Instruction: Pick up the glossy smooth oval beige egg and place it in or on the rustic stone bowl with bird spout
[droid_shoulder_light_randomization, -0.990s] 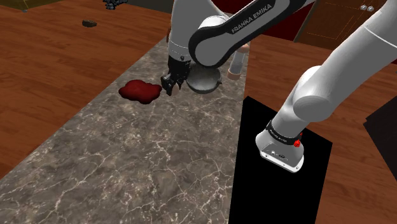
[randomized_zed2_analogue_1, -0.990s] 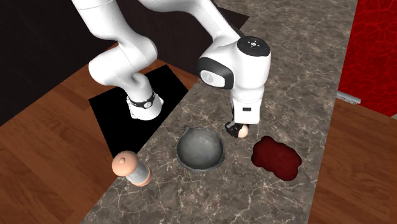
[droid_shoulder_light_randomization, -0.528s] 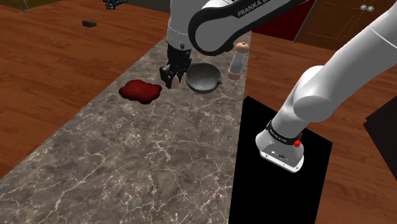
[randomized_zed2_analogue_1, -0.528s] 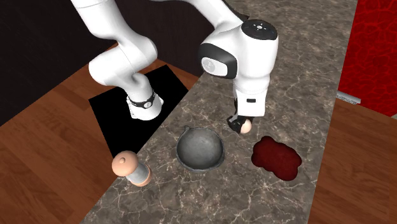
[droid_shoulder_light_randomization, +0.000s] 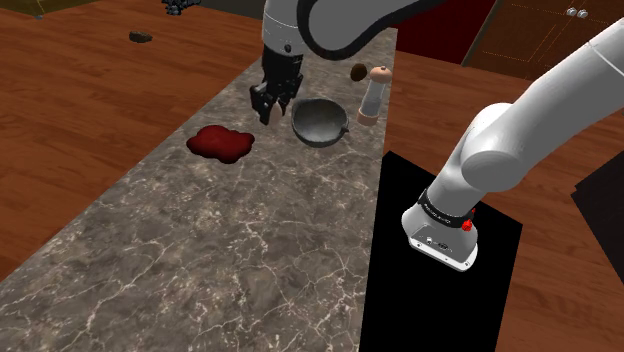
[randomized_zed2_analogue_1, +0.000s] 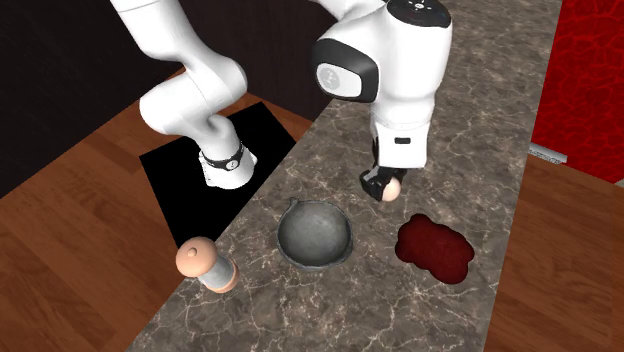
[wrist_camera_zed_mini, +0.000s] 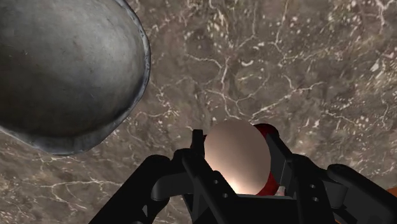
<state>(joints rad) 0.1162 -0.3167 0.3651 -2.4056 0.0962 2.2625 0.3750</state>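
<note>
Black two-finger gripper (randomized_zed2_analogue_1: 381, 184) clasps the glossy beige oval egg (wrist_camera_zed_mini: 236, 158), seemingly aloft; next, carry it over the round grey stone bowl (randomized_zed2_analogue_1: 315, 233) alongside.

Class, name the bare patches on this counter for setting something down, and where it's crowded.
Bare: the counter stretch from the red blob to the shoulder view's lower edge. Crowded: the far end, where blob, bowl and shaker sit close, the fingers holding the egg above.

Beige egg (wrist_camera_zed_mini: 236, 159), grey bowl (wrist_camera_zed_mini: 63, 63), black gripper (wrist_camera_zed_mini: 235, 139), white-veined brown counter (wrist_camera_zed_mini: 286, 63), dark red patch (randomized_zed2_analogue_1: 434, 248)
</note>
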